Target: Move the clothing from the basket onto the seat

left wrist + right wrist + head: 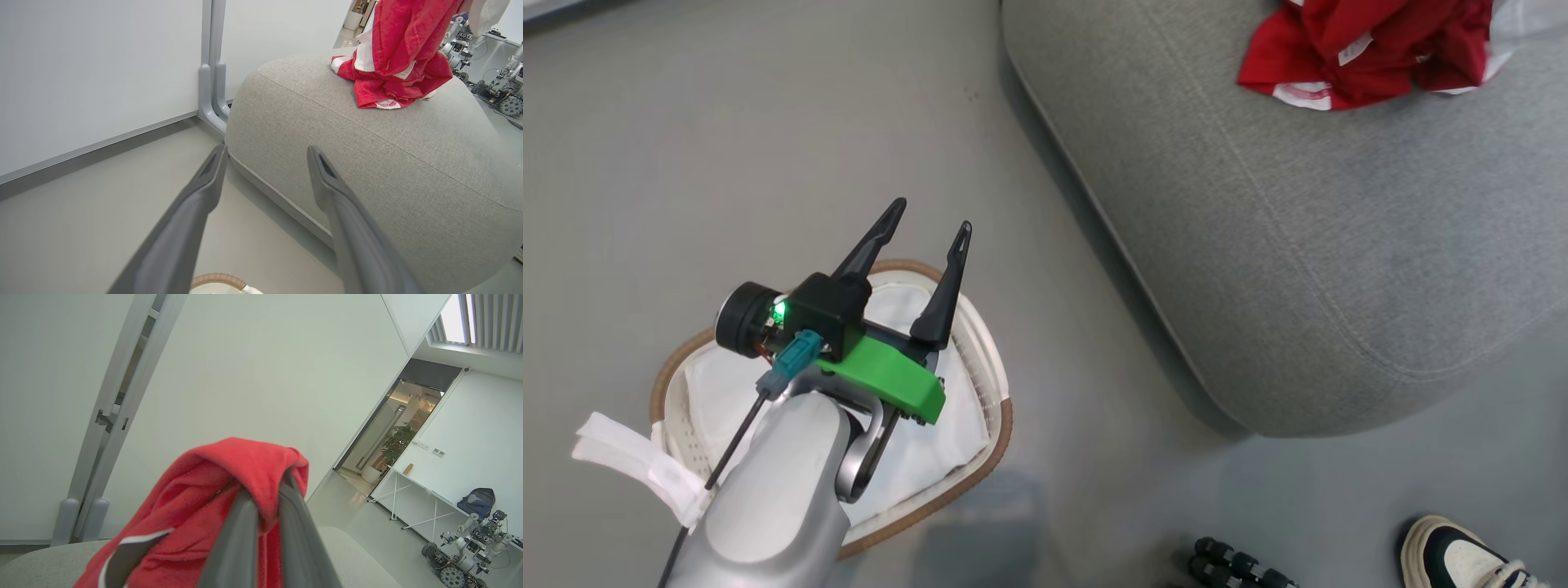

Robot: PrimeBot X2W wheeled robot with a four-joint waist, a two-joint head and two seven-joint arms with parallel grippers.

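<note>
Red cloth is bunched between the two fingers of my right gripper (264, 484), which are clamped together on a fold of the clothing (229, 490). That grip comes through the right wrist view, along with a white and dark trim band hanging lower down. Beyond it are a doorway, a potted plant (398, 441) and another robot (461, 555) parked on the floor.

From the head view I get the layout instead. The clothing (1364, 49) sits as a red heap at the top edge, on the grey seat (1298, 245). The basket (980, 465) stands on the floor, well apart from the seat. My left gripper (931, 215) hangs over the basket with its fingers spread apart and nothing between them. White liner cloth (907, 457) shows inside the basket around my forearm. A person's shoe (1462, 559) pokes in at the lower right corner.

Through the left wrist view I see the clothing (392, 53) draping down from above, its lower folds resting on top of the seat (367, 163). A sliver of the basket's brown rim (218, 279) sits at the bottom edge, and the open left gripper (267, 151) points toward the seat's rounded corner.

On count I make it one basket, one seat, one shoe and two grippers. It is one red heap, and I cannot tell how many garments are in it.
</note>
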